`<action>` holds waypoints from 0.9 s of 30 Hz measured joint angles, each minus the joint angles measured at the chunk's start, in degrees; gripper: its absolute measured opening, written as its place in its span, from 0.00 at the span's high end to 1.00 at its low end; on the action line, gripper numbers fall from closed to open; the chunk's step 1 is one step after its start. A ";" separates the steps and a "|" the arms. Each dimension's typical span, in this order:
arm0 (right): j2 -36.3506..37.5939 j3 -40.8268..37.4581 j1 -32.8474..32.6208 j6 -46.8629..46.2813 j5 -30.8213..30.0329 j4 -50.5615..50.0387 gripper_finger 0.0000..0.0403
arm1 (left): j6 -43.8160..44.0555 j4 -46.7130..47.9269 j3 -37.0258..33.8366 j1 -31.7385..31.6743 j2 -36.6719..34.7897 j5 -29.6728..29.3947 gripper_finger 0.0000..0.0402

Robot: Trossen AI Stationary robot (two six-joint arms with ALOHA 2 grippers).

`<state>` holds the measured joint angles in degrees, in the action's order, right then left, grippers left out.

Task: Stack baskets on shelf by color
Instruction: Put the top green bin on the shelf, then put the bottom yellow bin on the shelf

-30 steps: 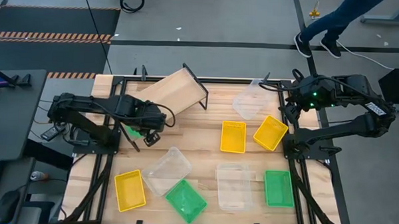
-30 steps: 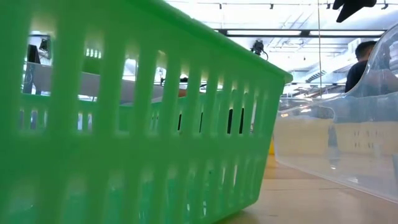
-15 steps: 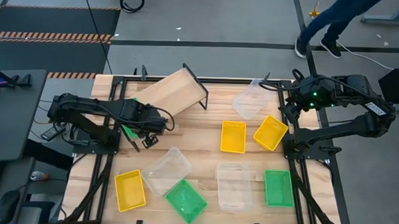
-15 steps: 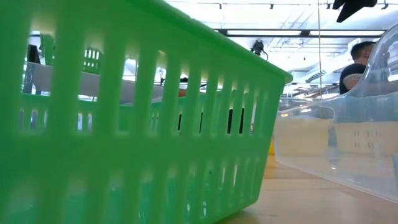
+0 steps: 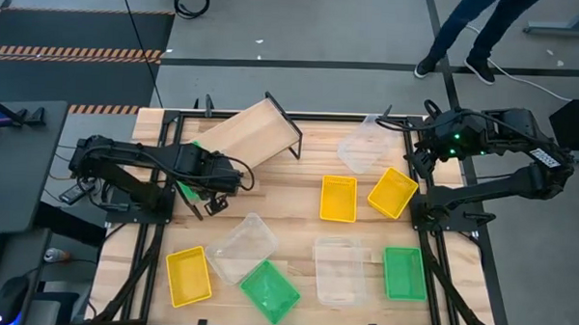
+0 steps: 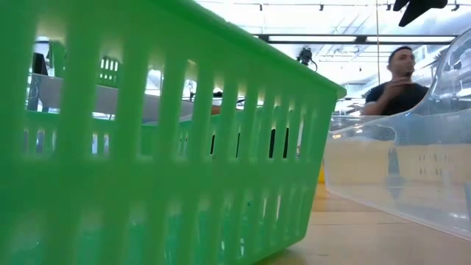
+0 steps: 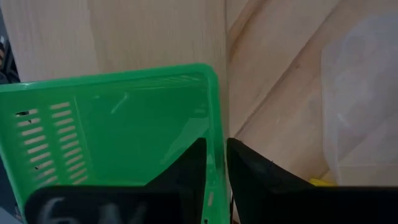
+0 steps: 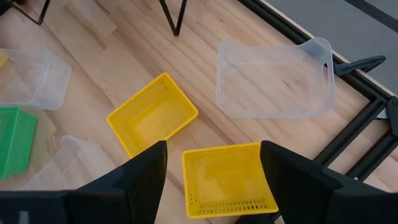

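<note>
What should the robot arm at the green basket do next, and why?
Probably open wider and let go of it. The left gripper is part open around the green basket's rim, right at the shelf's low edge. The right gripper waits open above yellow baskets.

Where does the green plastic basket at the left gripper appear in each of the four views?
High view: green basket under the left gripper, beside the slanted plywood shelf.
Low view: cannot tell.
Left wrist view: centre-left, rim between the fingers.
Right wrist view: not in it.
Shared landmark: the shelf.
</note>
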<state>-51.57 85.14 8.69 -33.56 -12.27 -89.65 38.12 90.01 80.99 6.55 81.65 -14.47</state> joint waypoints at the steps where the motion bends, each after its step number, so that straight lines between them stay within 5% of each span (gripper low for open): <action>1: 0.00 -0.02 0.00 -0.20 0.03 -0.01 0.35 | -0.24 -0.01 0.00 0.00 0.00 0.19 0.83; 27: -0.15 -0.02 0.02 -2.32 -0.07 1.46 0.35 | -6.24 -0.13 0.05 -2.56 -4.29 2.78 0.87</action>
<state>-51.72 85.12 8.71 -35.88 -12.34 -88.19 31.88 89.87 81.04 3.99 77.35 -11.69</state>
